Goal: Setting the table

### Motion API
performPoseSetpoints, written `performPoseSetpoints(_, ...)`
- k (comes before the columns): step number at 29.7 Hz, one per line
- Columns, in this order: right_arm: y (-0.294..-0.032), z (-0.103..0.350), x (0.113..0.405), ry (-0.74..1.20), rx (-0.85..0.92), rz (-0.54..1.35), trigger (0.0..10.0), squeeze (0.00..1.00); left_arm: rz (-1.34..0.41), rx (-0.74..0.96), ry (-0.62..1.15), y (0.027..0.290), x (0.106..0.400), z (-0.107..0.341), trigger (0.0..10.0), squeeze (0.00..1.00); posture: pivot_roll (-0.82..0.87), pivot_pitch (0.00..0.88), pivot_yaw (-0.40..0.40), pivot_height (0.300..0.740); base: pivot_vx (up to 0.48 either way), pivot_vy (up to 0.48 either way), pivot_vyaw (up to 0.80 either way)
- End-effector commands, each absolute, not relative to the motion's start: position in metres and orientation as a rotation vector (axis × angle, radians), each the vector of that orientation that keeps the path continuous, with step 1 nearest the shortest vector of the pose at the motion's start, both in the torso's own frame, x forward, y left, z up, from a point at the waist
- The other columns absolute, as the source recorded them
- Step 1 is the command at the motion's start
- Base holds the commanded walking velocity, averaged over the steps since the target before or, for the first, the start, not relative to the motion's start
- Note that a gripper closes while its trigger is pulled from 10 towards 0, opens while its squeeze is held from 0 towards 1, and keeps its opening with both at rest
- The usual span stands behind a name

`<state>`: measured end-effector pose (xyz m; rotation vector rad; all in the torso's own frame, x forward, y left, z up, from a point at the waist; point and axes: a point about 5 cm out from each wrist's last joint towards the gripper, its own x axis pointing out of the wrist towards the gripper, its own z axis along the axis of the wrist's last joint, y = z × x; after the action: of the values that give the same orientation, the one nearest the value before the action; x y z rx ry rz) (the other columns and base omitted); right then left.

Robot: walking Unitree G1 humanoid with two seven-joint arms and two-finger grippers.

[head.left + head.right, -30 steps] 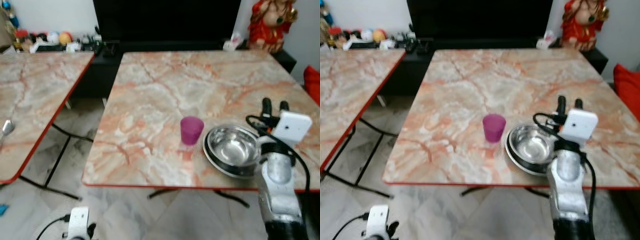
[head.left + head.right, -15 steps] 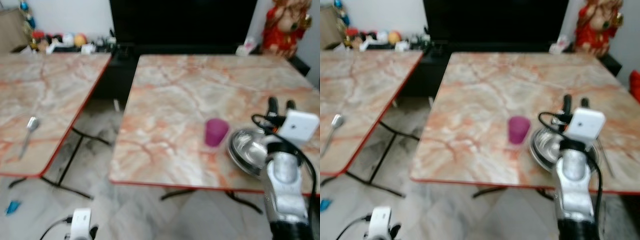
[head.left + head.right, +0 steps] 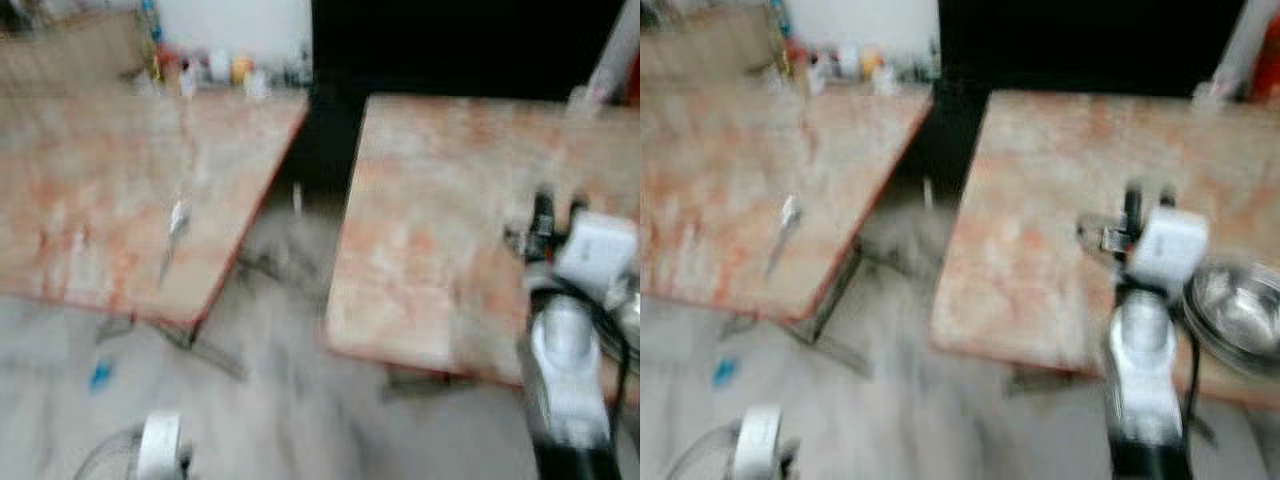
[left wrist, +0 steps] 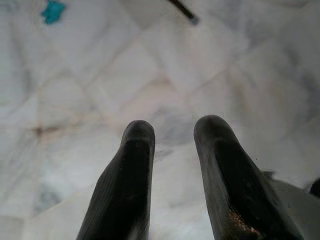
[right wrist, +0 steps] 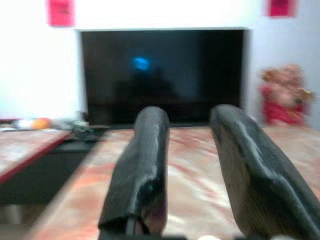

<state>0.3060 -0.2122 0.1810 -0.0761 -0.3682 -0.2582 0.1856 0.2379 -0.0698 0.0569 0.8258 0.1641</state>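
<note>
While the head cameras were badly blurred, you could still make out two marble-patterned tables with red edges: the left table carried a spoon lying well in from its near edge, and the right table carried a steel bowl at its near right part. Your right gripper was raised over the right table, its white wrist camera just behind the fingers and the bowl just to its right; from the right wrist camera you saw both black fingers spread apart with nothing between them, pointing across the marble top toward a dark television and a red figurine beside it against the far wall. Your left gripper hung low over the pale marble floor, its jaws also parted and holding nothing, with a small blue scrap lying on the tiles beyond the fingertips. Small colourful items sat blurred on a low shelf behind the left table.
</note>
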Motion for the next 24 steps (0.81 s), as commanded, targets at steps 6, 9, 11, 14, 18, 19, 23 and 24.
performPoseSetpoints(6, -0.216, 0.185, 0.306, -0.373, -0.069, -0.271, 10.0, 0.00, 0.185, 0.047, 0.853, 0.247, 0.177, -0.072, 10.0, 0.00, -0.01, 0.024, 0.036, 0.740, 0.000, 0.319, 0.00)
performPoseSetpoints(9, -0.217, 0.185, 0.307, -0.375, -0.057, -0.274, 10.0, 0.00, 0.187, 0.049, 0.855, 0.249, 0.177, -0.071, 10.0, 0.00, -0.01, 0.021, 0.036, 0.740, 0.000, 0.322, 0.00)
performPoseSetpoints(11, -0.218, 0.185, 0.306, -0.380, -0.036, -0.278, 10.0, 0.00, 0.182, 0.052, 0.858, 0.251, 0.176, -0.071, 10.0, 0.00, -0.01, 0.021, 0.037, 0.740, 0.000, 0.315, 0.00)
performPoseSetpoints(14, -0.218, 0.185, 0.305, -0.388, -0.028, -0.282, 10.0, 0.00, 0.176, 0.060, 0.862, 0.252, 0.176, -0.071, 10.0, 0.00, -0.01, 0.020, 0.040, 0.740, 0.000, 0.314, 0.00)
performPoseSetpoints(18, -0.218, 0.185, 0.305, -0.388, -0.025, -0.283, 10.0, 0.00, 0.176, 0.066, 0.858, 0.255, 0.175, -0.070, 10.0, 0.00, 0.00, 0.021, 0.042, 0.740, 0.000, 0.315, 0.00)
performPoseSetpoints(19, -0.218, 0.185, 0.305, -0.389, -0.020, -0.284, 10.0, 0.00, 0.177, 0.068, 0.857, 0.256, 0.175, -0.070, 10.0, 0.00, 0.00, 0.023, 0.043, 0.740, 0.000, 0.315, 0.00)
performPoseSetpoints(23, -0.217, 0.185, 0.306, -0.390, -0.015, -0.286, 10.0, 0.00, 0.168, 0.074, 0.859, 0.255, 0.176, -0.070, 10.0, 0.00, 0.00, 0.023, 0.044, 0.740, 0.000, 0.313, 0.00)
performPoseSetpoints(24, -0.218, 0.185, 0.306, -0.390, -0.014, -0.286, 10.0, 0.00, 0.162, 0.078, 0.860, 0.254, 0.176, -0.070, 10.0, 0.00, 0.00, 0.023, 0.044, 0.740, 0.000, 0.311, 0.00)
